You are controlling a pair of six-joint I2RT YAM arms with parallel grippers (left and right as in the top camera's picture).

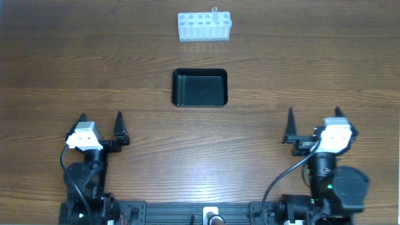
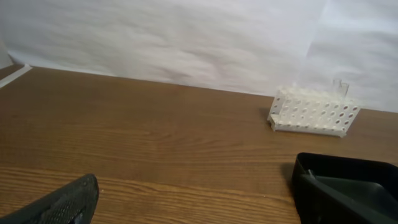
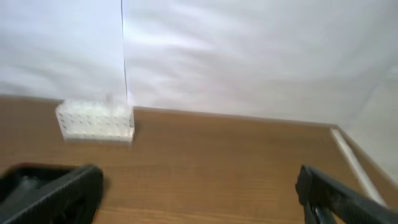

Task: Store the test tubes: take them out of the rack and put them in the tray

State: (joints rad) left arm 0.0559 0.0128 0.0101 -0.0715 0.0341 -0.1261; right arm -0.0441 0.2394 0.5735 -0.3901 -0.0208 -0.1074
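Observation:
A white test tube rack [image 1: 204, 27] stands at the far middle of the wooden table, with one clear tube [image 1: 215, 12] upright near its right end. The left wrist view has the rack [image 2: 313, 111] and tube [image 2: 339, 87] too; the right wrist view has the rack [image 3: 95, 120]. The black tray [image 1: 200, 87] lies in front of the rack and looks empty, and its far left corner [image 2: 348, 183] is in the left wrist view. My left gripper [image 1: 101, 125] is open near the front left. My right gripper [image 1: 314, 122] is open near the front right, with nothing between its fingers [image 3: 339, 196].
A white wall [image 2: 186, 37] rises behind the table's far edge. Bare wood [image 1: 200, 150] stretches between the two grippers and in front of the tray. The table's right edge [image 3: 351, 158] is in the right wrist view.

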